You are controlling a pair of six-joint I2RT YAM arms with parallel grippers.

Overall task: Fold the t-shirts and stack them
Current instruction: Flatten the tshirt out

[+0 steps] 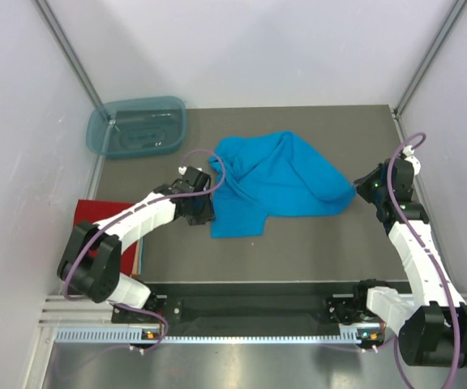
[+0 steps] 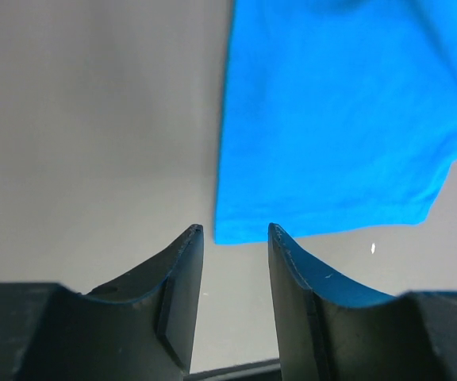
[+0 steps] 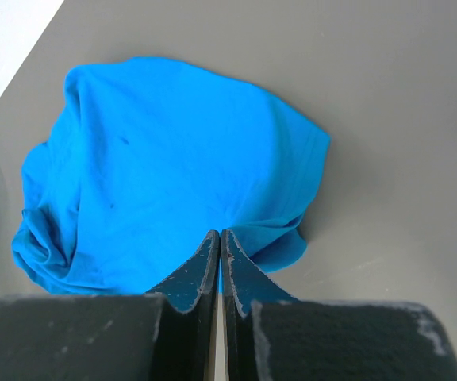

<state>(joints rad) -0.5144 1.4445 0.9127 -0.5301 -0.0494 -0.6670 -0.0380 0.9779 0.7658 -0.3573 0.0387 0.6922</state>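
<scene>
Tub: one plastic tub [image 1: 136, 127], far-left corner.
T-shirts: we count at least three. The turquoise t-shirt [image 1: 278, 182] lies crumpled at centre; the red t-shirt [image 1: 104, 212] lies left on top of others, the left arm [image 1: 140, 215] partly over it.
Left gripper [image 2: 232, 230]: fingers apart, at the turquoise hem.
Right gripper [image 3: 220, 234]: fingers together at the turquoise edge.

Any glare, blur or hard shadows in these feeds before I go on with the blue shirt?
Top external: even light, sharp, only a bright strip on the front rail. Left wrist: turquoise t-shirt saturated, folds barely show; left fingers dark but crisp. Right wrist: soft fold shadows visible, right fingers dark.
</scene>
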